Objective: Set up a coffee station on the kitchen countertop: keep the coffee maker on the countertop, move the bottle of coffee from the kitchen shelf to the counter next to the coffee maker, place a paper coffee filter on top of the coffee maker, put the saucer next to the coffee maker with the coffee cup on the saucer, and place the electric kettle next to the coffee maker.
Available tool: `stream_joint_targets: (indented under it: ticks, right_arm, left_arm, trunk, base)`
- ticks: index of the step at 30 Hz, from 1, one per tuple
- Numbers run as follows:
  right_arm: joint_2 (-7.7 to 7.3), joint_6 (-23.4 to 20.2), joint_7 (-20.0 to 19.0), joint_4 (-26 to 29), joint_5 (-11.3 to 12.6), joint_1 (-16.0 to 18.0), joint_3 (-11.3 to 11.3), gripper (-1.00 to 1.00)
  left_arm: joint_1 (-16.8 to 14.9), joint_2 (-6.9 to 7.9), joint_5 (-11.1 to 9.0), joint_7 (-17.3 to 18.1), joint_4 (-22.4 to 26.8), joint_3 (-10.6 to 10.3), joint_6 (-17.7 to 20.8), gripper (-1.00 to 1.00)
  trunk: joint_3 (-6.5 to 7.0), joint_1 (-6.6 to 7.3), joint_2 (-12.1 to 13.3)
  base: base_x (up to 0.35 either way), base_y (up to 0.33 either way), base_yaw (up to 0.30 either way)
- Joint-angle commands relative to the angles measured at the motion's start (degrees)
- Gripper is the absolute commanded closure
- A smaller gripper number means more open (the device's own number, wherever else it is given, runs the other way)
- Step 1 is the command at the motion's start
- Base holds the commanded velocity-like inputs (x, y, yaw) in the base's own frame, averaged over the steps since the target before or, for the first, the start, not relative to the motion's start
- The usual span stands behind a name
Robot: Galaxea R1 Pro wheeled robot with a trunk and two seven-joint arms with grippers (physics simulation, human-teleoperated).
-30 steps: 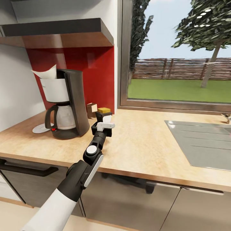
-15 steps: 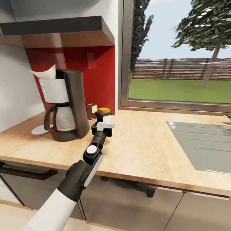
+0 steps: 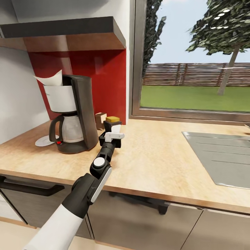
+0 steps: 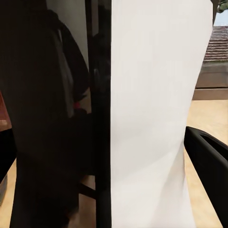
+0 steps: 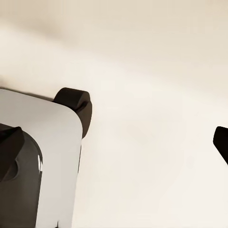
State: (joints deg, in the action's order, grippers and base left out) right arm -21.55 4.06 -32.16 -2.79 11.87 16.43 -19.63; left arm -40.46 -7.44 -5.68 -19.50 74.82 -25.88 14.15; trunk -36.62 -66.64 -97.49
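Left pincer: the left gripper (image 3: 111, 136) is closed around the bottle (image 3: 113, 122) low on its body. In the left wrist view the black fingers (image 4: 209, 164) flank the bottle (image 4: 152, 118) on both sides.
Right pincer: the right gripper (image 5: 118, 147) hangs spread with nothing between its tips, over pale floor.
Bottle place: on the countertop (image 3: 156, 156), or just above it. Contact under the base is hidden by the gripper.
Bottle axis: upright, tan cap at the top, so the long axis runs 12 to 6 in the head view.
Key relation: the coffee maker (image 3: 74, 114) is at 9 o'clock from the bottle, near but apart, with a small brown block (image 3: 99, 119) between them at the back.
Nearer arm: the left, already on the bottle.
Other items: the filter (image 3: 50, 78) sits on top of the maker, and the saucer (image 3: 43, 140) lies at 9 o'clock of its base.
Next move, as a judgement: release straight, then back out toward 6 without tipping the bottle.
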Motion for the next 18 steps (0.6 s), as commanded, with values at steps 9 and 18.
stream_joint_targets:
  ticks: [9,18]
  right_arm:
    - [0.04,0.42,-0.27,-0.25,0.52,0.10,-0.50,-1.00]
    - [0.02,0.42,-0.27,-0.26,0.52,0.10,-0.50,-1.00]
  left_arm:
    - [-0.06,0.02,-0.56,-0.45,0.06,-0.14,0.18,1.00]
    - [-0.06,0.01,-0.56,-0.45,0.06,-0.14,0.18,1.00]
  trunk:
    - [-0.11,0.00,-0.03]
    - [-0.78,0.00,-0.03]
  base:
    - [0.000,0.001,0.000]
    - [0.000,0.000,0.000]
